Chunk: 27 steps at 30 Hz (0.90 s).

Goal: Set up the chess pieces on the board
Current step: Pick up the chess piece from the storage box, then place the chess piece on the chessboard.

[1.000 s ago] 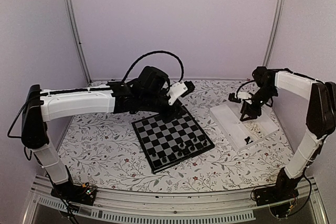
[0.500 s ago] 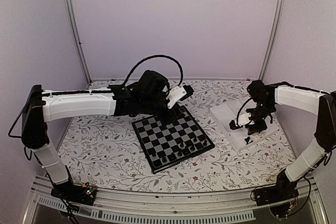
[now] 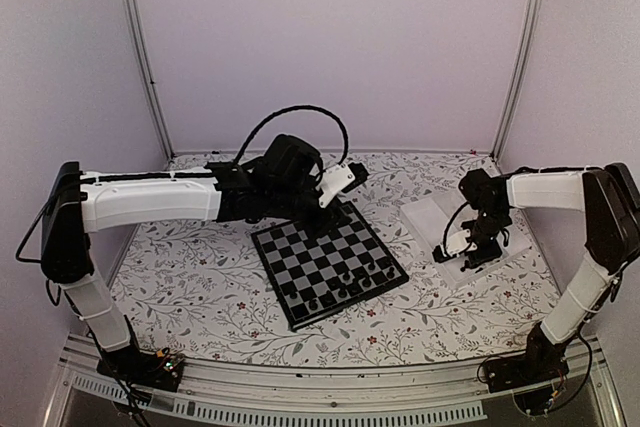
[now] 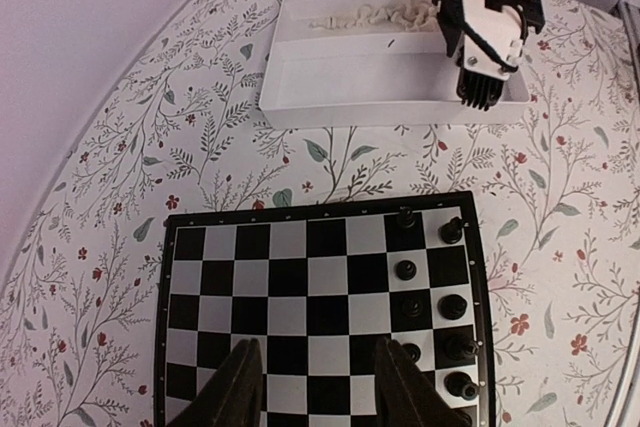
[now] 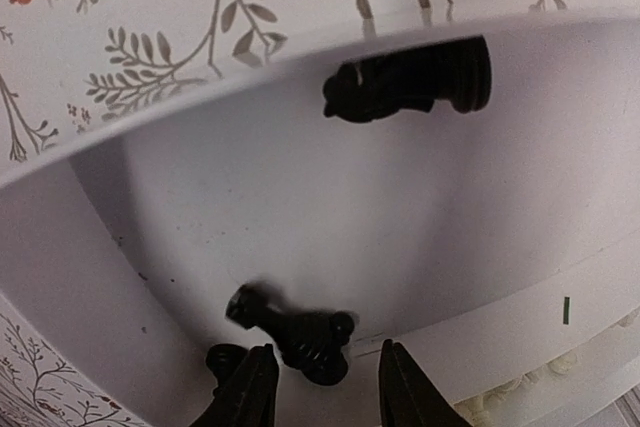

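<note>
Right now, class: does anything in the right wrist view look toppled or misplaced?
Yes. Two chessmen lie on their sides in the white tray: a black piece by the wall and a second black piece just ahead of the right gripper.

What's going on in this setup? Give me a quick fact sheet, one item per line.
Table: flower-patterned surface
Board: black-and-grey chessboard, mid-table
Black chess pieces: standing along one edge of the board
White tray: beside the board, two compartments
Cream pieces: heaped in one compartment
Black knight: lying on its side in the other
Left gripper: open, empty, above the board
Right gripper: open, low over another fallen black piece in the tray
</note>
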Available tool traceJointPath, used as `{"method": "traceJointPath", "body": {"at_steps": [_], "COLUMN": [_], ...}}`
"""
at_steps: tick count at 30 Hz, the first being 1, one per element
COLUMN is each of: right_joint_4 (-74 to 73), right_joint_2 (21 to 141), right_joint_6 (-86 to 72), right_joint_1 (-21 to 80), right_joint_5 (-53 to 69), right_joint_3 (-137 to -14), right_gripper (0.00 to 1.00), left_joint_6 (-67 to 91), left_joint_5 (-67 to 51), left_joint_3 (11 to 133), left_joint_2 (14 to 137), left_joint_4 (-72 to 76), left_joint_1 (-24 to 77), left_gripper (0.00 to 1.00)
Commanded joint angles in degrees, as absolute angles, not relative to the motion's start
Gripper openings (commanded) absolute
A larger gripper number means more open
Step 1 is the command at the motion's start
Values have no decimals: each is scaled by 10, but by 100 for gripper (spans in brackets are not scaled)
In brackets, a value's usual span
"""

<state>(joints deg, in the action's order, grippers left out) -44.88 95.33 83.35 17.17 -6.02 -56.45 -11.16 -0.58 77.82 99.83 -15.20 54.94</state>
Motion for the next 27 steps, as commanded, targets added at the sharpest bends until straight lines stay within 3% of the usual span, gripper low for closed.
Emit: {"method": "traceJointPath", "body": {"at_steps": [1,15,27], "right_joint_4": [-422,-456,-545], "right_joint_2": [976,1009,997], "right_joint_6": [827,779,711], "right_joint_1": [176,177,167], "right_joint_5": [-82,-48,99], "right_joint_3": [-552,-595,-706], "right_gripper": [38,12,9], "left_joint_6": [-120,-124,-120], "left_joint_5": [-2,-2,-8], "left_joint_3": [773,777,779], "left_joint_2": [1006,1017,1020], "left_joint_4": [-143,-150,-152], "left_joint_1": [542,542,544], "left_gripper": [40,40,40]}}
